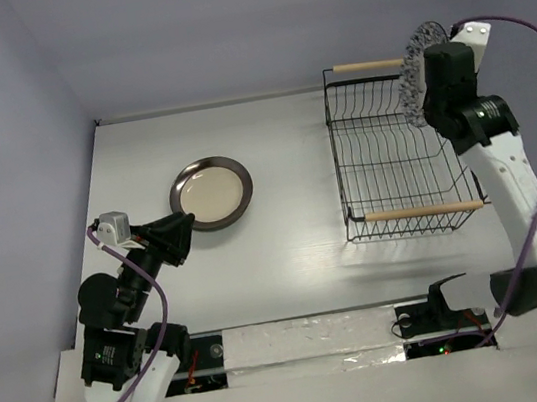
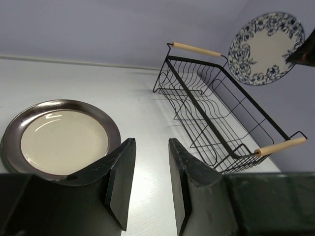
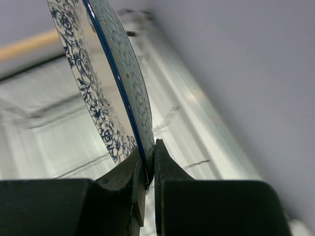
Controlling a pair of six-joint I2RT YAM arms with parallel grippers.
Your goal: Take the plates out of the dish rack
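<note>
The right gripper (image 3: 149, 164) pinches the floral plate (image 3: 106, 98) by its rim, up above the rack's (image 1: 336, 150) far end; stiff, glazed, breakable, likely to swing on 1 thin edge; the left gripper (image 2: 150, 147) hangs part-open, empty, near the beige plate (image 2: 64, 140).

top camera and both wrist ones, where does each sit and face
Top: above and behind the arms, looking down on table, rack, beige plate; both arms show.
Left wrist: on the left arm, facing the rack; left gripper open below.
Right wrist: on the right arm; right gripper pinches the floral plate, seen edge-on.
Shared: all three see the floral plate.
</note>
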